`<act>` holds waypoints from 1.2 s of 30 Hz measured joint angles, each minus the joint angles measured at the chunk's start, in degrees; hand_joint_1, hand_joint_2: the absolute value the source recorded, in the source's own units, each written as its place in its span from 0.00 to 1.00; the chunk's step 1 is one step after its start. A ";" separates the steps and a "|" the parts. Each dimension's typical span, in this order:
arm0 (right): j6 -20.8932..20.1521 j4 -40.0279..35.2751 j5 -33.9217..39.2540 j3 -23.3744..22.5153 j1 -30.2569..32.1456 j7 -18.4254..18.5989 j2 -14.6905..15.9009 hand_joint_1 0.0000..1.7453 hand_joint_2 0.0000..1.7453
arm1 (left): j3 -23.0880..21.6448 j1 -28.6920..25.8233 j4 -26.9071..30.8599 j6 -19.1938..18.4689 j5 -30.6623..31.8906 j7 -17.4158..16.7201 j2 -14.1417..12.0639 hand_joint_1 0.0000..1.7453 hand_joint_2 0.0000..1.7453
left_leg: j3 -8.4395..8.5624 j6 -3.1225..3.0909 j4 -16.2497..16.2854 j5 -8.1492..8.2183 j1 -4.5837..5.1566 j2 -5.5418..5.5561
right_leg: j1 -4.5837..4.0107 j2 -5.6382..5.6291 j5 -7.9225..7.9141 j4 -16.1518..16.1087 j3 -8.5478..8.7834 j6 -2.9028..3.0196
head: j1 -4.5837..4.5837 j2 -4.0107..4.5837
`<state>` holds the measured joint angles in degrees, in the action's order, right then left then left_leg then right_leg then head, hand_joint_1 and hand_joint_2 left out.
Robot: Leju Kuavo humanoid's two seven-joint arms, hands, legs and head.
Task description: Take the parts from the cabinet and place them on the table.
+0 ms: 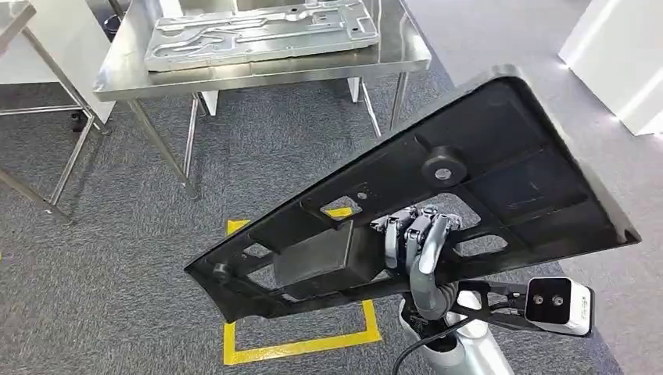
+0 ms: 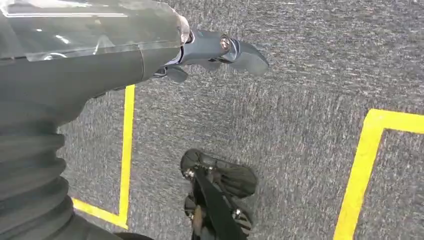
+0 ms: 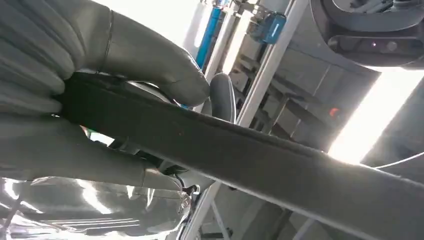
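While the right hand (image 1: pixel 414 238) grips the black panel (image 1: pixel 485 172) tilted in the air above the carpet, short of the steel table (image 1: pixel 258 74), the left hand (image 2: pixel 215 50) hangs with fingers spread, holding nothing.

metal plate (image 1: pixel 262 33) on table (image 1: pixel 258 76), panel (image 1: pixel 438 195) nearer

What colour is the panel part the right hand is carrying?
Black, seen best in the head view: the panel part held by the right hand.
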<state>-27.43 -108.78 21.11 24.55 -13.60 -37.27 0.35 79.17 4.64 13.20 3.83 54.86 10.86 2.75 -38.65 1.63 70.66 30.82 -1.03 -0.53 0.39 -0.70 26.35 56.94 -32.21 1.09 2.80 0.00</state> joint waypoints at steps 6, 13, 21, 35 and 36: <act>0.57 0.02 0.02 0.00 0.03 -0.11 0.17 1.00 1.00 | 0.02 0.02 0.00 0.06 0.00 0.13 -0.22 0.00 1.00 | 5.78 -2.08 -13.00 -4.12 0.38 0.30 | -0.34 -0.58 0.57 0.91 0.70 -1.77 | 0.00 0.00; 0.57 0.17 0.17 0.00 0.02 -0.20 0.70 1.00 1.00 | 0.02 -0.04 0.00 -0.04 0.00 0.33 -0.20 0.00 1.00 | 7.45 -3.44 -13.39 -3.33 0.25 0.16 | 0.22 0.20 7.76 18.78 -9.92 -3.35 | 0.00 0.00; 0.48 0.35 0.46 -0.07 0.67 -0.28 1.71 1.00 1.00 | 0.02 -0.16 0.00 -0.66 0.15 0.83 -0.15 0.00 1.00 | 10.53 -1.52 -13.00 -0.99 0.44 -0.11 | -0.57 0.88 -1.68 1.24 -3.78 -1.03 | 0.00 0.00; -0.48 0.33 0.41 -0.04 1.66 -0.28 1.95 1.00 1.00 | 0.07 -0.39 0.00 -0.72 0.04 0.81 -0.35 0.00 1.00 | 3.82 -1.97 -11.89 -5.15 0.91 0.03 | -0.39 -0.18 2.74 0.58 2.20 -0.92 | -0.02 0.00; -0.48 0.33 0.42 -0.04 1.68 -0.28 1.94 1.00 1.00 | 0.07 -0.51 0.00 -0.72 0.02 0.81 -0.42 0.00 1.00 | 3.67 -2.31 -12.11 -5.42 0.97 0.10 | -0.37 -0.16 2.71 0.86 2.50 -1.29 | -0.02 0.00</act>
<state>-27.91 -108.45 21.53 24.50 -11.92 -37.55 2.29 79.23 4.13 13.20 3.10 54.88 11.67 2.34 -34.98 -0.68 58.55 25.40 -0.07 -0.42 0.02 -0.86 29.06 57.80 -29.71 -0.20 2.78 0.00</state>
